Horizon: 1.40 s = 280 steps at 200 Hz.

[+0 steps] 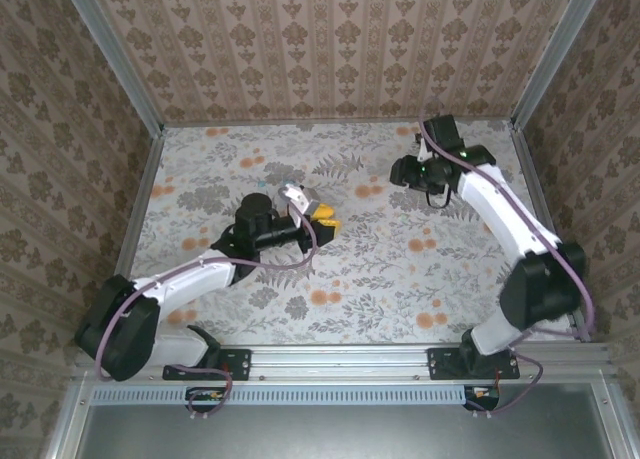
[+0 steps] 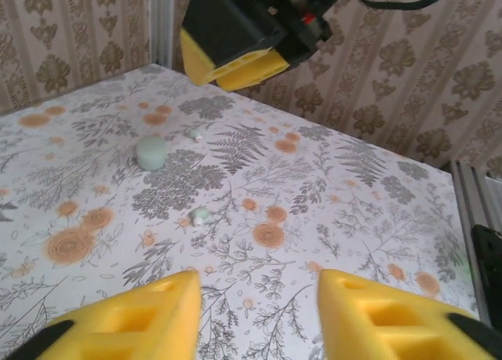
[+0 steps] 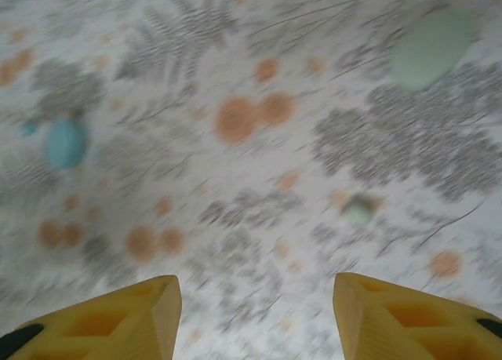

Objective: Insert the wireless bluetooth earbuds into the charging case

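Left wrist view: the left tool (image 2: pixel 257 293) hangs partly open and empty over the worktop (image 2: pixel 369 211). Two pale earbuds lie ahead of it, with the mint-green oval case (image 2: pixel 151 152) beyond the nearer one. The step in hand looks like reaching for that bud; next the tool must descend and straddle it squarely. The right tool (image 3: pixel 255 293) is likewise spread and empty. Its wrist view is blurred, and I cannot tell whether the case is open.
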### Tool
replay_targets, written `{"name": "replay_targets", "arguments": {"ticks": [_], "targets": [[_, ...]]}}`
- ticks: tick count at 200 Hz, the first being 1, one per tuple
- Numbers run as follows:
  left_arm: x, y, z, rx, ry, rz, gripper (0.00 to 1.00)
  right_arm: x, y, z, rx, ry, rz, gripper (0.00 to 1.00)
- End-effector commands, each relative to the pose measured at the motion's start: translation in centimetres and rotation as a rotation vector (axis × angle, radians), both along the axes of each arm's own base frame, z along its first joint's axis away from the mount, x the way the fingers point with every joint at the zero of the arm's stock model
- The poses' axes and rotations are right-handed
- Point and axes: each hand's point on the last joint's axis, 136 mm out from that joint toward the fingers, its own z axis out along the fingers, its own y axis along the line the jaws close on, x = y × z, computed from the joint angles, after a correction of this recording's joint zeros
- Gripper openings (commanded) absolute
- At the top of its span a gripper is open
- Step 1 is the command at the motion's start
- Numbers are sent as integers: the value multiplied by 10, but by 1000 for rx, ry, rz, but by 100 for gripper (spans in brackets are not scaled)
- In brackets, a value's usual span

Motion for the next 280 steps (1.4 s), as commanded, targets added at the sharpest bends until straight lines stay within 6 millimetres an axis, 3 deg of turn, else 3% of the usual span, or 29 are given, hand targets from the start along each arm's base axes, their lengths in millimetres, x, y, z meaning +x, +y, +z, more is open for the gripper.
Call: {"name": "replay_targets", "arguments": {"ticks": [1,39,65,120,192,280], "targets": [[13,-7,-4,53,-33,39,50,32,-44,-23,-156,48,-86,56],[23,-20,-29,115,-33,39,59,82,-69,-75,-200,148,-152,60],[32,-29,-45,127,-17,31,62,104,-82,-102,-240,194,-193,61],[40,-42,-71,123,40,9,64,135,-79,-143,-206,246,-200,62],[38,-40,-75,120,55,13,65,113,-70,-168,-204,332,-182,60],[29,-32,-67,115,52,11,65,52,-37,-168,-94,378,-109,56]]}}
